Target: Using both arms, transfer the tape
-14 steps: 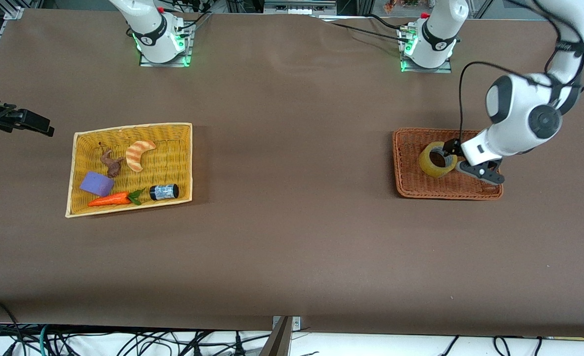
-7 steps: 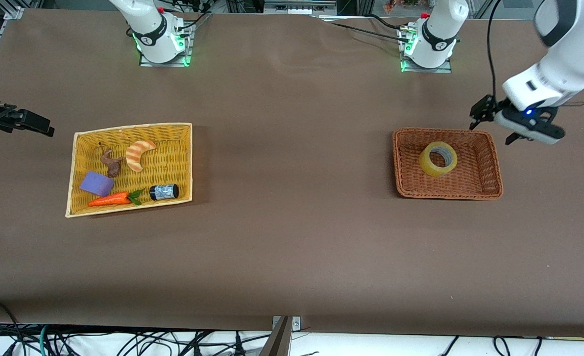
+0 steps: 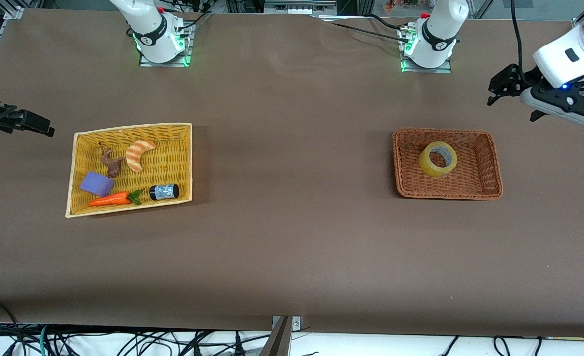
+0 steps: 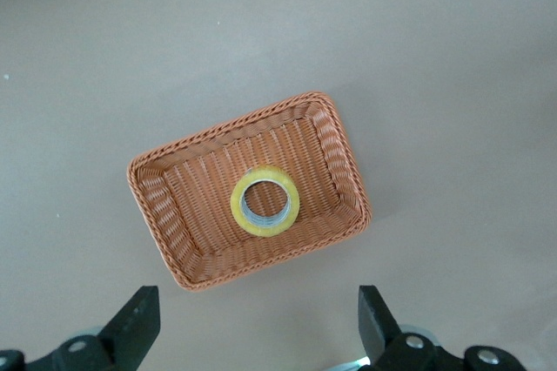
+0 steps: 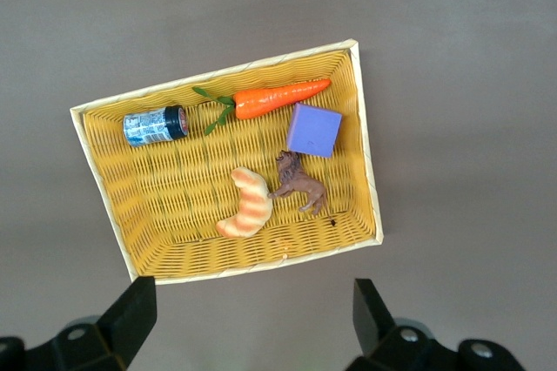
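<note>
Left gripper (image 3: 500,88) is up in the air over bare table (image 3: 292,257) at the left arm's end, just off the brown wicker basket (image 3: 489,170), fingers spread wide w/ nothing between them. Its own wrist cam shows that way better than the front view does: both black fingertips (image 4: 139,319) poke in at the edge of the shot, well apart, looking straight down on the basket. The tape (image 3: 438,158) sits inside that basket, roughly mid-floor, lying flat-ish so you look right down the round hole; the wrist view shows the grey inner core, front cam only shows it at an angle. Nothing touching it. Right gripper (image 3: 33,122) is over the table edge at the right arm's end, beside the yellow basket (image 3: 183,163); front view only catches it as a dark shape, but the right wrist cam shows its fingers (image 5: 130,314) apart and empty too. Same cam gives the clearest look at the yellow basket's contents: orange carrot toy (image 5: 270,98), purple block (image 5: 314,130), small brown animal figure (image 5: 299,184), striped croissant toy (image 5: 247,205), and a little blue-labelled can w/ black cap (image 5: 155,124) on its side. The two baskets are well apart, w/ bare brown tabletop between.
</note>
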Robot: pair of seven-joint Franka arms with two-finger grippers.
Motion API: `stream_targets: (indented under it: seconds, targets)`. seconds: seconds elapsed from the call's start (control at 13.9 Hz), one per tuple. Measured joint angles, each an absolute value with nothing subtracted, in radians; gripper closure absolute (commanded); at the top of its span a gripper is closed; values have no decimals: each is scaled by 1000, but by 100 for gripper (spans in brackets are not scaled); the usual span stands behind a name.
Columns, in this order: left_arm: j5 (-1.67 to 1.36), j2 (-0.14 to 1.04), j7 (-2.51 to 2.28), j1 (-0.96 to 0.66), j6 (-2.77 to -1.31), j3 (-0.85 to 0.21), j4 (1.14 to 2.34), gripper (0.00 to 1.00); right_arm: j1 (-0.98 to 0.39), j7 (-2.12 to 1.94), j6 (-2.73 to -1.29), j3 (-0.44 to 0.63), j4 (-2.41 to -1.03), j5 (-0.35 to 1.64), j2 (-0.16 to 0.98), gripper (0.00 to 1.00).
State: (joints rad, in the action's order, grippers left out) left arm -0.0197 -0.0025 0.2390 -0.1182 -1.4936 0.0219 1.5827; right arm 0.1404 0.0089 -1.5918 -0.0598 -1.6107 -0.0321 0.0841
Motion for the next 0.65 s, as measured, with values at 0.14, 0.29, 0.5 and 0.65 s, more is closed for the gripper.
stream_targets:
  seconds: [0.14, 0.29, 0.5, 0.65]
  targets:
    - [-20, 74, 197, -118, -1469, 18, 1506, 0, 141, 9, -1592, -60, -1611, -32, 84, 0]
    - [-20, 113, 179, -113, -1455, 19, 1475, 0, 141, 9, -1592, -60, -1611, -32, 84, 0]
    - [-20, 119, 162, -110, -1446, 21, 1475, 0, 141, 9, -1592, -60, -1611, -31, 84, 0]
    - [-20, 112, 143, -110, -1445, 21, 1484, 0, 141, 9, -1592, -60, -1611, -28, 84, 0]
